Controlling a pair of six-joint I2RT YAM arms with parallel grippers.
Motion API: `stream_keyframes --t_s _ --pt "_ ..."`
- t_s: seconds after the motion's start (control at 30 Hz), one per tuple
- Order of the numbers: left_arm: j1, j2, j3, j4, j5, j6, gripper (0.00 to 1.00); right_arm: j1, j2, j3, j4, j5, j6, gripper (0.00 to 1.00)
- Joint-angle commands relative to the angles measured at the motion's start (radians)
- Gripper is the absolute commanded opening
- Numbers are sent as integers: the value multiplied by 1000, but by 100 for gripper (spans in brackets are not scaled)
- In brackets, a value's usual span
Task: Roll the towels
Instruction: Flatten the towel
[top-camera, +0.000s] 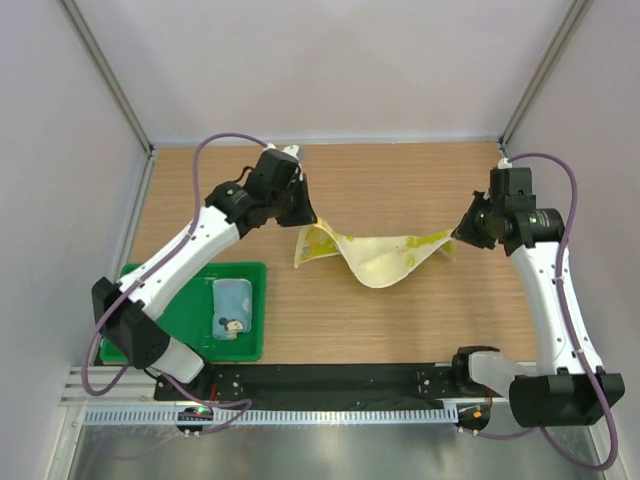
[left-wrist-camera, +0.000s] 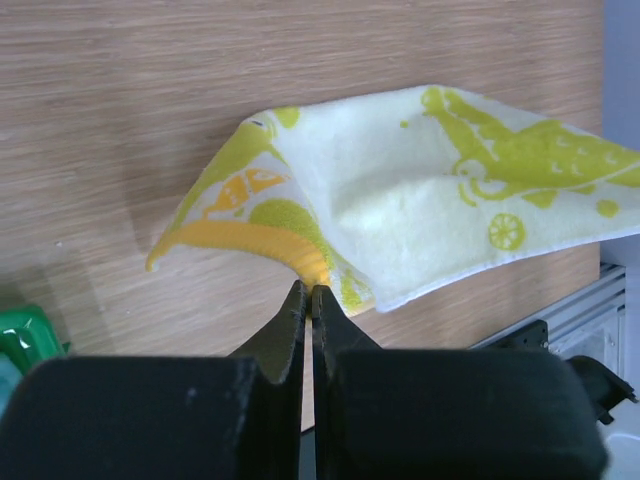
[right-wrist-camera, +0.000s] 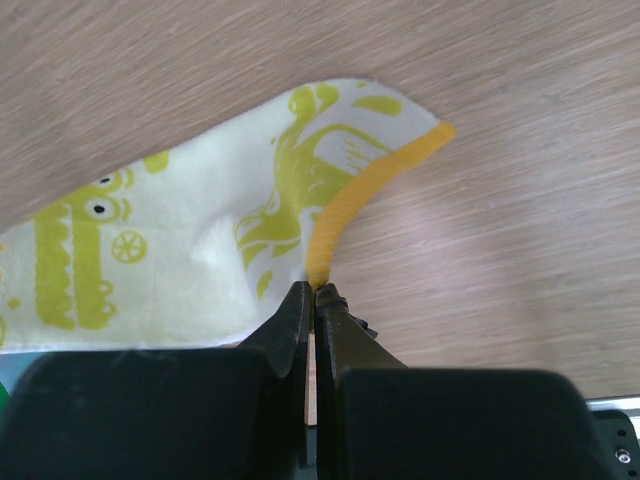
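The yellow-cream towel (top-camera: 375, 255) with green and orange print hangs stretched above the table, sagging in the middle between both arms. My left gripper (top-camera: 303, 218) is shut on its left corner; in the left wrist view the fingertips (left-wrist-camera: 310, 292) pinch the orange band of the towel (left-wrist-camera: 420, 190). At the right end, my right gripper (top-camera: 458, 238) is shut on the other corner, and the right wrist view shows its tips (right-wrist-camera: 315, 290) clamped on the towel's (right-wrist-camera: 180, 230) orange edge. A light blue towel (top-camera: 232, 305) lies rolled in the green tray (top-camera: 190, 290).
The green tray sits at the front left of the wooden table, beside the left arm's base. Grey walls close in the table on the left, right and back. A black rail (top-camera: 330, 380) runs along the near edge.
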Motion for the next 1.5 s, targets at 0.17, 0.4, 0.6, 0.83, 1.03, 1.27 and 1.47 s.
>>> stream_keyframes --t_s 0.17,0.4,0.6,0.83,1.03,1.27,1.47 --pt "2 -266 -58 -171 -44 17 0 4 -211 88 -166 53 26 1" --pt "2 -418 -112 -285 -71 -17 0 4 -305 99 -269 110 74 1" --pt "3 -402 -206 -261 -78 -62 0 2 -209 -17 -171 95 121 1" --pt "152 -224 -227 -175 16 -42 0 2 24 -73 41 104 151 1" --pt "245 41 -143 -103 66 27 0 -36 337 7 197 92 131 1" --pt "325 310 53 -84 139 44 0 -50 702 232 236 55 106 1" --pt "428 514 207 -87 255 -5 1 -56 957 553 149 43 98 36"
